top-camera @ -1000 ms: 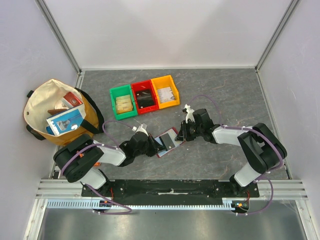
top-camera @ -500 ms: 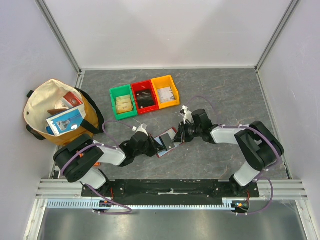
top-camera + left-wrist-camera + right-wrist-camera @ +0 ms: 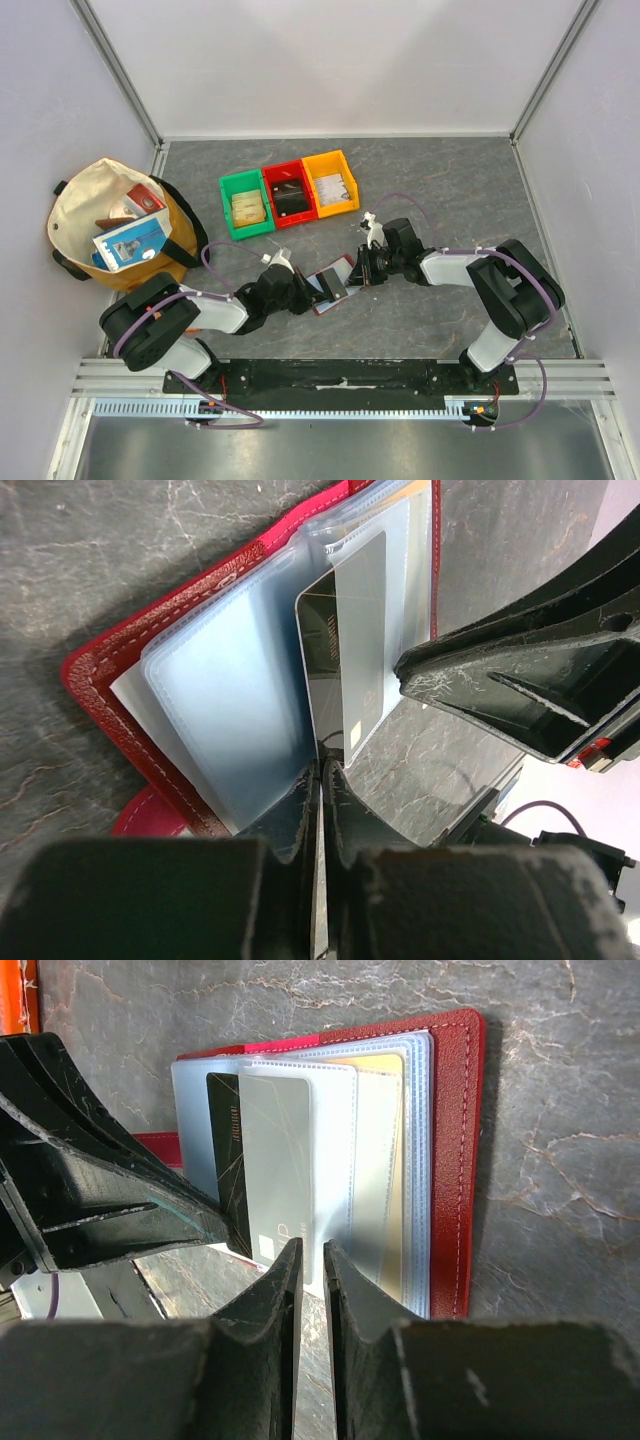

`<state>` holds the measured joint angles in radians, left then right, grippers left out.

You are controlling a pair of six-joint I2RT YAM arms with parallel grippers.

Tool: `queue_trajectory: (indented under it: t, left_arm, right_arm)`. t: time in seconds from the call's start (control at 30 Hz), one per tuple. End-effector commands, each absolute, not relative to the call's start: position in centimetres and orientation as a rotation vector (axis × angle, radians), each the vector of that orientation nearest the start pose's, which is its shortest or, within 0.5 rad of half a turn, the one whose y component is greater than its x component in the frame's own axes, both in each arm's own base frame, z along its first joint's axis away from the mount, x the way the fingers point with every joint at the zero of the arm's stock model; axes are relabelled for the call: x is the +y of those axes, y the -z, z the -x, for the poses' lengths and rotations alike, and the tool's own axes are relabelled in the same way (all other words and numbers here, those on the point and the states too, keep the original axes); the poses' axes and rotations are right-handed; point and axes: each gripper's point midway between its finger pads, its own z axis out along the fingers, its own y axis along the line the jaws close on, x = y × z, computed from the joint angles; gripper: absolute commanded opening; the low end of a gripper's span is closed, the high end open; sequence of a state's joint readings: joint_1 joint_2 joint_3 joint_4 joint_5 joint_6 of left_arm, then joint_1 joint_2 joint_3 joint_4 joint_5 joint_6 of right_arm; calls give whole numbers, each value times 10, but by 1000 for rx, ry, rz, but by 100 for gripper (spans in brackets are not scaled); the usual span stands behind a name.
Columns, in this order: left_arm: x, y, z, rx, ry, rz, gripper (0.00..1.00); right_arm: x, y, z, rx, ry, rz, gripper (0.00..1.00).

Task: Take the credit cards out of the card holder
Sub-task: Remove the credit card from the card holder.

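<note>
The dark-red card holder (image 3: 333, 284) lies open on the grey table between my two grippers, its clear sleeves fanned out. It also shows in the left wrist view (image 3: 110, 660) and the right wrist view (image 3: 455, 1160). A black card (image 3: 320, 650) and a silver card (image 3: 362, 650) show at the front sleeves. My left gripper (image 3: 303, 288) is at the holder's left edge, and its jaws (image 3: 322, 765) are shut at the black card's corner, with nothing seen between them. My right gripper (image 3: 360, 270) is at the holder's right edge, and its jaws (image 3: 311, 1250) are a thin slit apart at the silver card's (image 3: 275, 1170) edge, with nothing seen between them.
A green bin (image 3: 245, 208), a red bin (image 3: 290, 195) and a yellow bin (image 3: 331, 183) stand in a row behind the holder, each with cards in it. A canvas bag (image 3: 120, 225) full of items sits at the far left. Walls enclose the table.
My right gripper has crept a little left, toward the holder. My left arm has shifted slightly left. The holder has stayed in place.
</note>
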<state>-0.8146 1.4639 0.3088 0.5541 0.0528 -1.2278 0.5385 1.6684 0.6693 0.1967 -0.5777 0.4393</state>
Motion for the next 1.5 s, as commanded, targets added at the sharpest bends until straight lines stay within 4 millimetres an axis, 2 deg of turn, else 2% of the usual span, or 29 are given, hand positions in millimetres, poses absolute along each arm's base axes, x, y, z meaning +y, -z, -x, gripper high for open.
queue_trajectory:
  t: [0.0,0.1,0.13,0.33,0.47,0.73,1.1,1.23,1.37,1.47]
  left_arm:
    - [-275,-21,-202,2386,1100,505,13]
    - [-276,-23,-206,2361,1113,522,31]
    - [-276,-24,-208,2355,1117,526,34]
    - [-277,-23,-216,2343,1114,542,36]
    - [-279,-19,-217,2356,1114,543,31]
    - [-269,-15,-209,2350,1119,571,2]
    - [-246,-13,-180,2413,1084,519,2]
    - [-237,-18,-173,2431,1038,452,2]
    - [-228,-33,-173,2408,985,379,2]
    - [-224,-54,-176,2372,947,268,2]
  right_arm:
    - [258,-5,-245,2549,-1000,402,21]
    - [258,-5,-244,2549,-1004,408,21]
    - [258,-5,-244,2548,-1004,409,21]
    - [259,-6,-243,2547,-1012,411,21]
    - [258,-7,-244,2545,-1008,410,21]
    - [257,-8,-245,2539,-991,410,21]
    - [257,-17,-252,2520,-971,412,21]
    - [256,-22,-255,2511,-950,410,21]
    - [254,-38,-261,2473,-924,421,23]
    - [256,-61,-268,2412,-913,434,29]
